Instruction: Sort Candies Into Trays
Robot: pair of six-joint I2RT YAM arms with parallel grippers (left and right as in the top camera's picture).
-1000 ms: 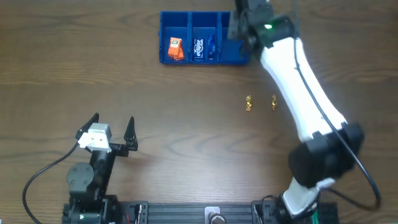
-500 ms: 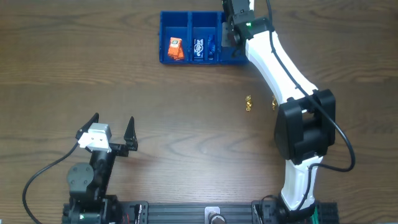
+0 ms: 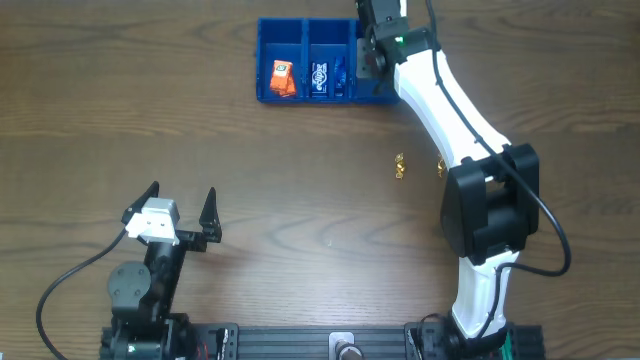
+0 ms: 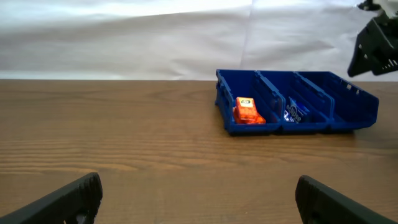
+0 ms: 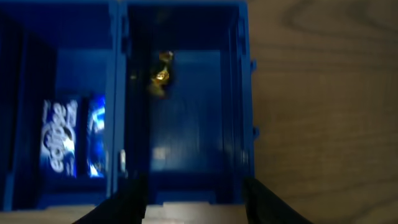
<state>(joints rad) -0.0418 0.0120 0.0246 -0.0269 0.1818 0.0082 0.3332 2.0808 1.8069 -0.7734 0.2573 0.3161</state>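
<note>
Tool (image 5: 196,204) of outstretched right arm (image 3: 450,100) hangs spread over tray (image 5: 244,93), above gold candy (image 5: 160,73).

we think this is a robot lab. we see a plain brown wood table (image 3: 250,200) with two robot arms, the left arm (image 3: 150,275) and the right arm (image 3: 470,120), fixed on a black rail (image 3: 300,338) at its edge. a white sheet (image 4: 124,37) hangs behind the table. a blue plastic tray (image 4: 359,102) with three bins sits on top.

Txt on blue wrapper (image 5: 61,138): eclipse
</note>
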